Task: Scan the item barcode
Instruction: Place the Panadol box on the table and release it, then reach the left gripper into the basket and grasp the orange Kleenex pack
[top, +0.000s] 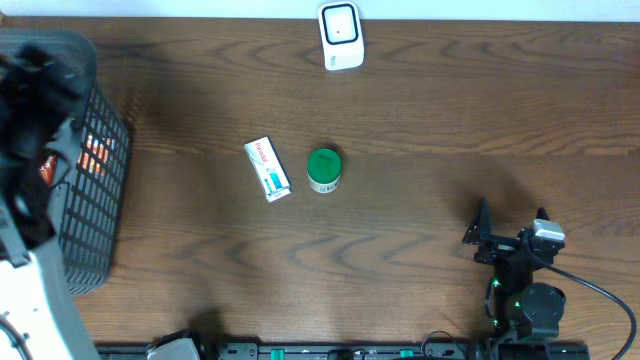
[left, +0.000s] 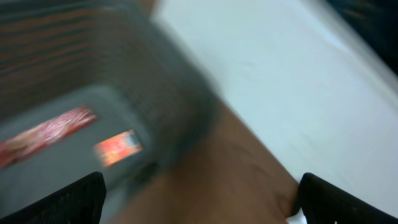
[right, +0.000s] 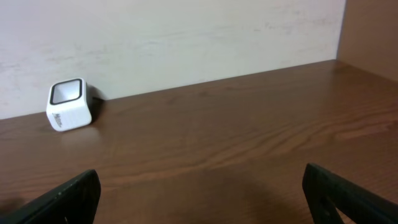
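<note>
Left gripper (left: 200, 190) hangs over the basket (top: 100, 205), jaws apart; right gripper (right: 202, 186), jaws apart too, faces the scanner (right: 68, 104).

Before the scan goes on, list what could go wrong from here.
The white box and green-lidded jar lie close together; grabbing one may knock the other.
The left gripper, open, is blurred at the basket; it could clip the rim.
The box's barcode is not visible, so it may face away from the scanner.

Open tabletop (top: 420, 120) between jar (top: 324, 170) and scanner (top: 341, 36)
</note>
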